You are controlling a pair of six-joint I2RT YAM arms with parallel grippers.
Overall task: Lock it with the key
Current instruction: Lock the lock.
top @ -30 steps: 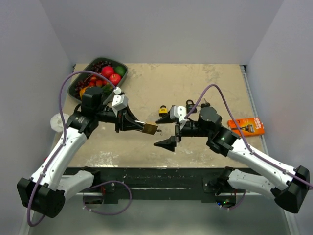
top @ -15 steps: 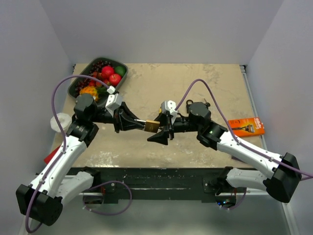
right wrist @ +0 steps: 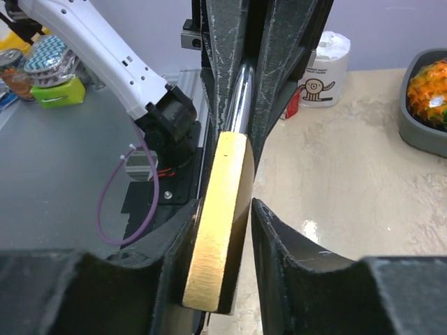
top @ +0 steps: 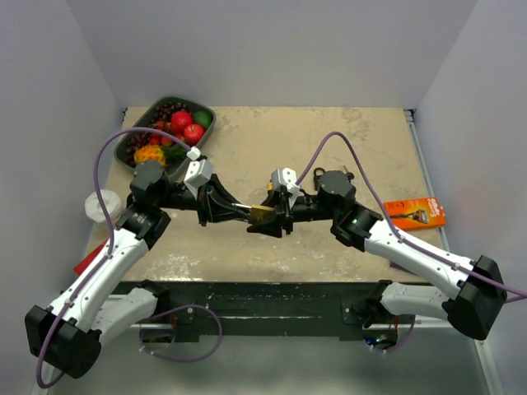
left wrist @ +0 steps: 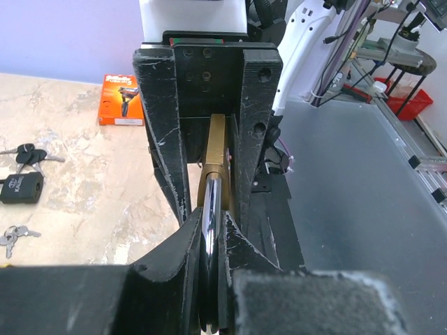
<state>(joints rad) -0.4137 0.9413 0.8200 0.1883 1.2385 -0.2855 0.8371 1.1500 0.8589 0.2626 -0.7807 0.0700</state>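
A brass padlock (top: pixel 262 214) hangs in the air over the table's middle. My left gripper (top: pixel 239 212) is shut on its chrome shackle (left wrist: pixel 211 216), with the brass body (left wrist: pixel 216 150) pointing away from it. My right gripper (top: pixel 268 220) faces it from the other side, jaws round the brass body (right wrist: pixel 222 223). One finger (right wrist: pixel 183 230) touches the brass; a narrow gap shows at the other finger (right wrist: pixel 279 237). Bunches of keys (left wrist: pixel 26 155) lie on the table next to a black padlock (left wrist: pixel 21 188). No key is in the brass lock's visible faces.
A dark tray of fruit (top: pixel 136 138) stands at the back left. An orange razor pack (top: pixel 416 212) lies at the right edge. A white roll (top: pixel 103 204) stands at the left edge, a red object (top: pixel 86 262) nearer. More keys (left wrist: pixel 10 236) lie loose.
My right gripper moved left to the padlock and its jaws narrowed from wide open to close round the brass body. The left arm shifted slightly right, still holding the shackle.
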